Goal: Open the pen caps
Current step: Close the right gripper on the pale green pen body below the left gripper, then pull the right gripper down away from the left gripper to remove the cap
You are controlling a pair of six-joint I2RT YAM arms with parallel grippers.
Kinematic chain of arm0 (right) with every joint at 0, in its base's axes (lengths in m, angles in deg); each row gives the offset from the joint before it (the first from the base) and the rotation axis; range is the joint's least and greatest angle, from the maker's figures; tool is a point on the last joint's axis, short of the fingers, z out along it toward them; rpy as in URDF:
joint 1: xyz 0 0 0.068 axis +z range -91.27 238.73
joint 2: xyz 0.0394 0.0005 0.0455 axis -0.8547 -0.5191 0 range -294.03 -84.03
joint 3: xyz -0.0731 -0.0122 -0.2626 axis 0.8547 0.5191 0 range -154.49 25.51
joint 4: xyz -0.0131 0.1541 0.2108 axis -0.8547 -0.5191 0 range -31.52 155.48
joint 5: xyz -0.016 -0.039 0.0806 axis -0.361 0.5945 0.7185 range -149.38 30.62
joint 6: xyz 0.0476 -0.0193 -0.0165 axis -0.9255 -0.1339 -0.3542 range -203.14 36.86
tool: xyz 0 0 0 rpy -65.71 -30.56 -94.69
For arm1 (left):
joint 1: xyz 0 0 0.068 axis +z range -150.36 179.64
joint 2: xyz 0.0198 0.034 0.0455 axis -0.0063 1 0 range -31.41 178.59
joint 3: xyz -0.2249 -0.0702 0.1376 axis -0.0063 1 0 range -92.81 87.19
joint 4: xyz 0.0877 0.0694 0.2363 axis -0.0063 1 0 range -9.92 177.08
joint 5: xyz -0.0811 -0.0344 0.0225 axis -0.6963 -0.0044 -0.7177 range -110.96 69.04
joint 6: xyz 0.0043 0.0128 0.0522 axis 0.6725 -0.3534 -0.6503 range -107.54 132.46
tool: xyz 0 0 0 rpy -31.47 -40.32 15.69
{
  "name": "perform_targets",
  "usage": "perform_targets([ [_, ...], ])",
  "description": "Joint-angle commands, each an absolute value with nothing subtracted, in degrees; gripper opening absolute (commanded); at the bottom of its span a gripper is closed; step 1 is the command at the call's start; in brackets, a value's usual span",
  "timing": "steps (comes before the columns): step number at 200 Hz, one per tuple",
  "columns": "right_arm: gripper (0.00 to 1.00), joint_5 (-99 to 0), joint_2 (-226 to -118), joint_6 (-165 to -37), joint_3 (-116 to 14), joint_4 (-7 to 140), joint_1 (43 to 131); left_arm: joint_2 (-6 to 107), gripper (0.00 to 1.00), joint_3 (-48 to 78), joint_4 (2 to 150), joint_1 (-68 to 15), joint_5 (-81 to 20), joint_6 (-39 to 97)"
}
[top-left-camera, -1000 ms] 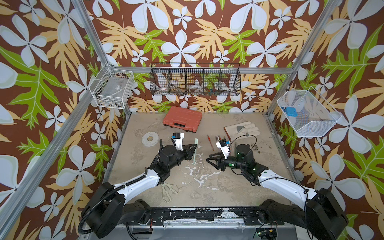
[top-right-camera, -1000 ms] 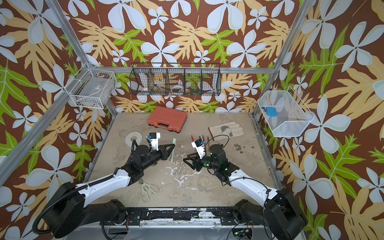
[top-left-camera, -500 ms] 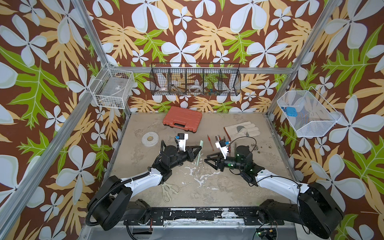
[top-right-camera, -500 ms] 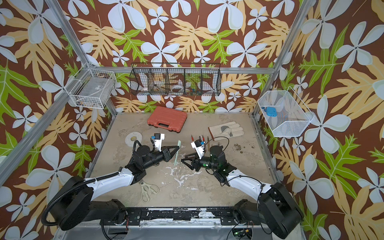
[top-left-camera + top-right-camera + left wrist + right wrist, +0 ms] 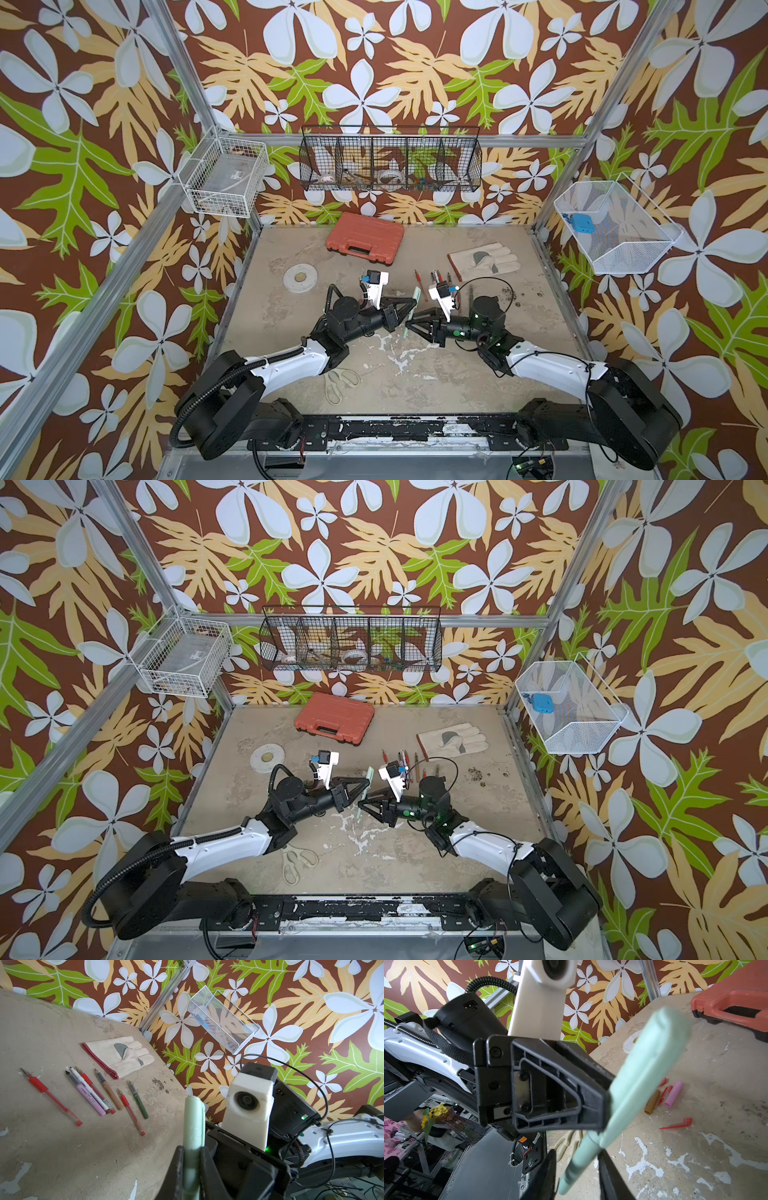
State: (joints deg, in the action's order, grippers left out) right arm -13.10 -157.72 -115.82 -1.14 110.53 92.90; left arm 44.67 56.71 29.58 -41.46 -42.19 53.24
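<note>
A pale green pen [image 5: 411,308] [image 5: 365,788] hangs above the table's middle, in both top views. My left gripper [image 5: 192,1153] [image 5: 409,309] is shut on it at its cap [image 5: 194,1111] [image 5: 652,1059], the thick clipped end. The slimmer body end [image 5: 577,1159] points down between the fingers of my right gripper [image 5: 577,1157] [image 5: 409,326]. Those jaws stand open, with a gap on one side of the pen. Loose pen caps lie on the table: pink [image 5: 673,1094], brown [image 5: 652,1102] and red [image 5: 683,1122]. Several uncapped pens [image 5: 93,1093] lie in a row.
A pale work glove [image 5: 484,262] lies behind the pens and an orange case [image 5: 365,237] at the back. A white disc [image 5: 300,278] sits at the left, white-handled scissors [image 5: 338,382] near the front. Wire baskets [image 5: 390,164] hang on the walls.
Both grippers have come together at the table's middle. The left brought the pale green pen to the right gripper, whose jaws have narrowed around the pen's lower end.
</note>
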Motion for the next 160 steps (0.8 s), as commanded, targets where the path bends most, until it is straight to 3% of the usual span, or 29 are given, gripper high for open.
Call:
perform_targets([
  [1,0.28,-11.5,-157.9,-116.7,-1.1,114.8,93.3,44.3,0.02,57.3,24.9,-41.9,-41.5,54.4],
  [27,0.24,-11.3,-157.7,-116.5,-1.0,114.8,93.4,45.0,0.01,57.9,23.0,-41.9,-42.0,55.3],
  [63,0.05,-11.0,-158.1,-116.0,-1.1,114.9,93.3,45.6,0.03,58.4,20.8,-42.0,-42.6,56.2],
  [83,0.0,-11.0,-158.0,-115.2,-1.1,114.2,93.4,44.4,0.14,58.9,20.6,-42.0,-43.1,55.2],
  [110,0.0,-11.6,-156.8,-112.5,-1.2,111.5,93.4,41.5,0.5,58.7,23.6,-41.9,-43.3,51.8],
  [160,0.0,-10.5,-156.7,-107.7,-2.2,108.2,94.1,36.0,0.57,59.2,28.0,-39.5,-43.5,49.7],
])
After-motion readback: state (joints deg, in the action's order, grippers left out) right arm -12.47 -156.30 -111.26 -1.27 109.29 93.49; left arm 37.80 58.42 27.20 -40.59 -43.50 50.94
